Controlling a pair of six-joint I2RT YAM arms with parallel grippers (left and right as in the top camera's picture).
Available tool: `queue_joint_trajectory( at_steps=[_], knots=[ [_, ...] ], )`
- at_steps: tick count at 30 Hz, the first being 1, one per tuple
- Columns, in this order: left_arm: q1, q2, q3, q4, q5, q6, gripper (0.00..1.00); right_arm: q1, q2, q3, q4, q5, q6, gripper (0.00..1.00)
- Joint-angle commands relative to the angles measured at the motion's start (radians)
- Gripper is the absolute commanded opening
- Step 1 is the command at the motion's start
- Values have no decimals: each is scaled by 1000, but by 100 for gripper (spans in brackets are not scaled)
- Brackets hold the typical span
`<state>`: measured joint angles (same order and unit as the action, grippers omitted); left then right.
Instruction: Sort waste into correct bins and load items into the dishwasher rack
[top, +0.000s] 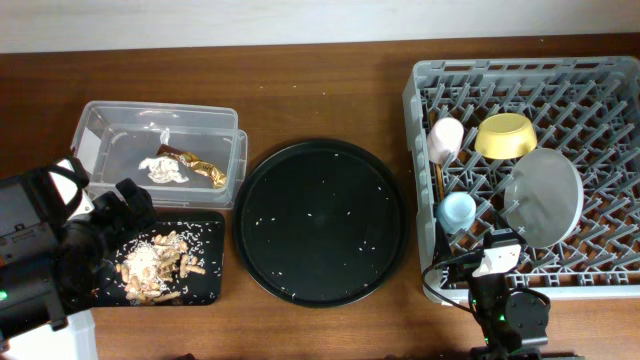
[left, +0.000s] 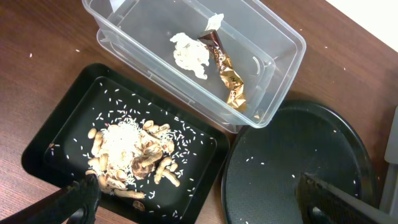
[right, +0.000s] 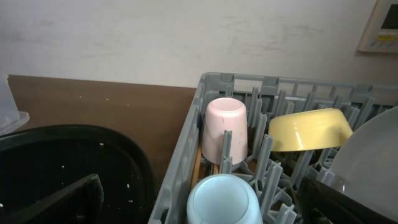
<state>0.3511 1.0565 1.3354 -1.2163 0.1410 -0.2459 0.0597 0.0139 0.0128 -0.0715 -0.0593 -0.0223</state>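
On the table: waste lies in the bins, dishes in the rack, both grippers spread wide and empty.
Tissue (top: 163, 170) and wrapper (top: 203, 168) lie in the clear tub (top: 100, 125); food scraps (top: 155, 262) lie in the black tray (top: 208, 288) beside it. Pink cup (top: 446, 138), blue cup (top: 458, 211), yellow bowl (top: 504, 136) and plate (top: 545, 197) sit in the rack (top: 600, 75). Left gripper (left: 205, 205) hovers over the black tray, right gripper (right: 205, 208) by the blue cup.

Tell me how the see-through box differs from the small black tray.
The clear plastic rectangular tub is deep and see-through; the shallow black rectangular tray is low and dark. The tub holds a crumpled white tissue and a shiny gold-brown wrapper; the tray holds tan-brown food scraps. Both are rectangular.
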Motion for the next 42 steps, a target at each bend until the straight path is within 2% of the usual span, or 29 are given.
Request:
queue_joint_trajectory(
  at_steps=[1,17,25,31,35,42],
  knots=[
    [7,-2,8,-1,-8,5,99,6,-10,-7,-3,19,13,98],
    [-1,-10,8,-1,-8,5,99,6,-10,-7,-3,19,13,98],
    [-148,-188,-27,-1,-37,5,99,6,-10,-7,-3,19,13,98],
    [-234,-357,-201,16,-37,5,99,6,-10,-7,-3,19,13,98],
    [-245,-491,-417,164,-21,3,99,6,-10,-7,-3,19,13,98],
    [-245,-717,-857,725,2,-112,99,6,-10,-7,-3,19,13,98]
  ],
)
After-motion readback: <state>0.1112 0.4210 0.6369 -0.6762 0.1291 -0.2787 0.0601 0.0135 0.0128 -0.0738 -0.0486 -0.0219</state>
